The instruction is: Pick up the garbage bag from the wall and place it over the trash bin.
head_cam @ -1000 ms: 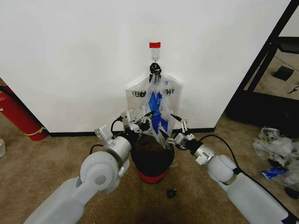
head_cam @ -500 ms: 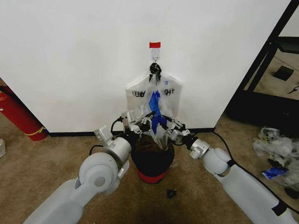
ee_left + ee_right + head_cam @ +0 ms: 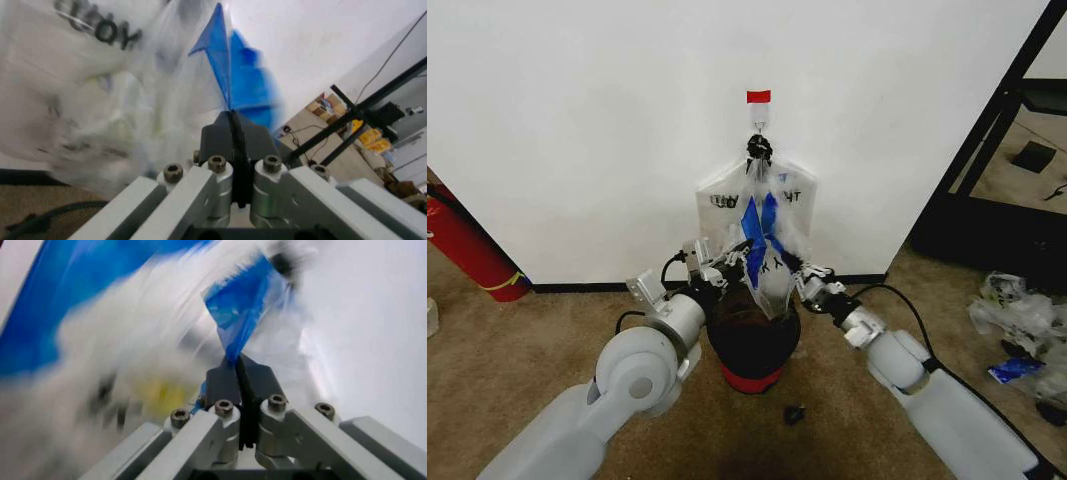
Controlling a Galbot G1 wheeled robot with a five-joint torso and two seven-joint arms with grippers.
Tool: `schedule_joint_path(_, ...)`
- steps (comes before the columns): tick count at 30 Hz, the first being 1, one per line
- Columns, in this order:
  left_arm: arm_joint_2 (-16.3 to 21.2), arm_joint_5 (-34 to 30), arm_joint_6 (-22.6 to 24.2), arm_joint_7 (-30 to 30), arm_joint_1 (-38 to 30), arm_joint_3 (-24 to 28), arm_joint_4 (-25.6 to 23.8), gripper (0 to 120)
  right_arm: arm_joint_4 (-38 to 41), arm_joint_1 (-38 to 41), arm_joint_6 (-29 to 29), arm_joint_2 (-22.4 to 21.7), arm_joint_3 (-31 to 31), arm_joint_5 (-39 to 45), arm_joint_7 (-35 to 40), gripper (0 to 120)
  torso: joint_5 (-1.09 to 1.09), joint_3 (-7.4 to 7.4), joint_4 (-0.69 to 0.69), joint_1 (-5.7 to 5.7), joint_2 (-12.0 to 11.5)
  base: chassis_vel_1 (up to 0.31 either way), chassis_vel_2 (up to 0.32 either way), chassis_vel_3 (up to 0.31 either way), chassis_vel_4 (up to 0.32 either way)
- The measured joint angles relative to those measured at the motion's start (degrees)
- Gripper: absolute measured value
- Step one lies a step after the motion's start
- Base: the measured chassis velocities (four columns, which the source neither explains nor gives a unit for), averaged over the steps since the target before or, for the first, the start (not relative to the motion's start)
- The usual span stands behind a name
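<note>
While garbage bag (image 3: 763, 245) hangs from red-taped hook (image 3: 758, 97) on wall (image 3: 587, 120), directly above trash bin (image 3: 752, 345), left gripper (image 3: 724, 264) pinches its lower edge at 9 o'clock, right gripper (image 3: 799, 272) at 3 o'clock; both fingers clamped on plastic. Best technique, judged: lift evenly to unhook, avoid snagging white printed bag (image 3: 717, 195) behind.

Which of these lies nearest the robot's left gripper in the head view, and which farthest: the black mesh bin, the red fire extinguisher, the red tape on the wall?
From the left gripper, fingers shut on the clear plastic garbage bag:
1. Black mesh trash bin, just below.
2. Red tape mark, on the white wall above.
3. Red fire extinguisher, far left.
</note>
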Motion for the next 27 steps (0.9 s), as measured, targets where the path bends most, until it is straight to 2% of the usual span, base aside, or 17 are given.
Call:
schedule_joint_path(1, 0.0, 0.0, 0.0, 0.0, 0.0, 0.0, 0.0, 0, 0.0, 0.0, 0.0, 0.0, 0.0, 0.0, 0.0, 0, 0.00, 0.00, 0.00, 0.00, 0.0, 0.000, 0.000, 0.000, 0.000)
schedule_joint_path(4, 0.3, 0.0, -0.1, 0.0, 0.8, -1.2, -0.2, 0, 5.7, -4.3, -2.3, 0.7, 2.7, 12.1, 2.5, 0, -0.01, 0.00, 0.00, 0.00, 0.0, 0.000, 0.000, 0.000, 0.000)
schedule_joint_path(7, 0.7, -0.1, -0.1, 0.0, 2.3, -2.6, -1.2, 0, 9.0, -8.0, -3.3, 2.4, 4.8, 19.7, 4.8, 0, -0.01, 0.00, 0.00, 0.00, 0.0, 0.000, 0.000, 0.000, 0.000)
schedule_joint_path(12, 1.0, 0.0, -0.1, 0.1, 5.0, -4.2, -2.9, 0, 10.4, -11.0, -2.9, 4.3, 6.9, 21.4, 5.9, 0, -0.01, 0.00, 0.01, 0.00, 0.0, 0.000, 0.000, 0.000, 0.000)
schedule_joint_path(16, 0.9, 1.0, -0.1, 0.6, 10.2, -6.4, -5.0, 0, 12.4, -17.7, -1.3, 6.7, 8.9, 19.3, 6.4, 0, 0.00, -0.01, 0.01, 0.00, 0.0, 0.000, 0.000, 0.000, 0.000)
schedule_joint_path(27, 0.2, 4.8, -0.3, 2.0, 18.4, -6.8, -7.2, 0, 14.6, -29.0, 4.0, 8.0, 12.6, 16.2, 3.0, 0, 0.00, 0.00, 0.00, -0.01, 0.0, 0.000, 0.000, 0.000, 0.000)
